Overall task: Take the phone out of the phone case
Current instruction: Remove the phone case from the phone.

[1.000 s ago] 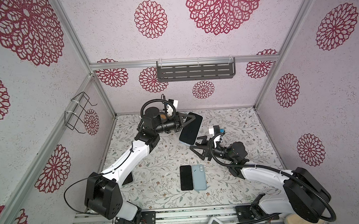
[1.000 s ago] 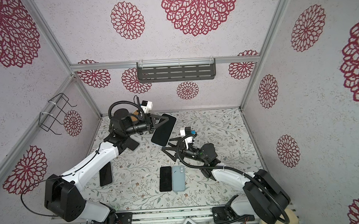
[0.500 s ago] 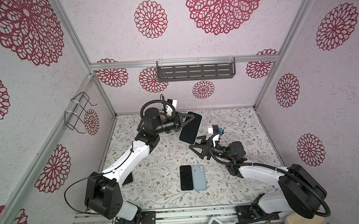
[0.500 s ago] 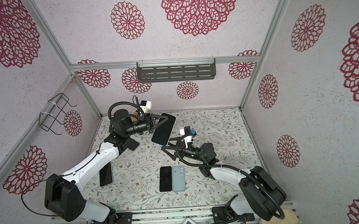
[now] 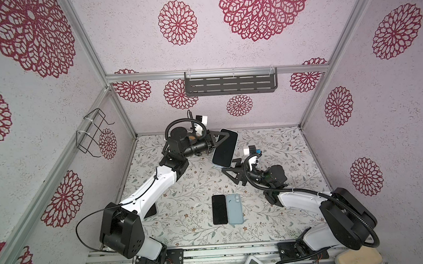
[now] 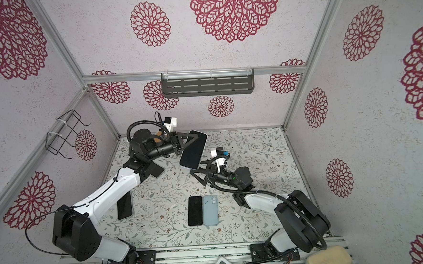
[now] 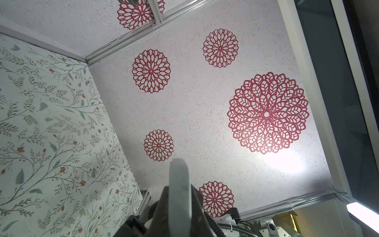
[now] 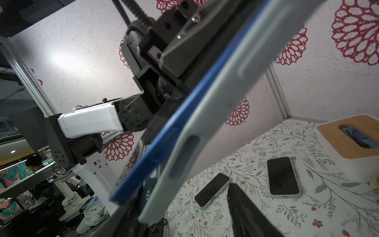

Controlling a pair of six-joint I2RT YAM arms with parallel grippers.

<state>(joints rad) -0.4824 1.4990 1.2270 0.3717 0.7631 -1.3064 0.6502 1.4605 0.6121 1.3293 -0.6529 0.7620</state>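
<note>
**Right gripper closes in on the lower end of the raised phone**

In a top view the left gripper (image 5: 218,143) is clamped on the phone case (image 8: 205,123) and holds it off the table (image 5: 183,188), just below the frame's centre, with the phone (image 5: 225,150) inside, screen up. Since a second ago the right gripper (image 5: 229,166) has slid up and left to the phone's lower end. Its jaws have narrowed but stand parted on either side of that end, with no pinch visible. In the right wrist view the phone's blue edge seems to lift off the pale case there, so the peel is probably starting. The phone is not yet out. The left arm and the black handset (image 5: 219,209) at lower centre are unchanged.
</note>
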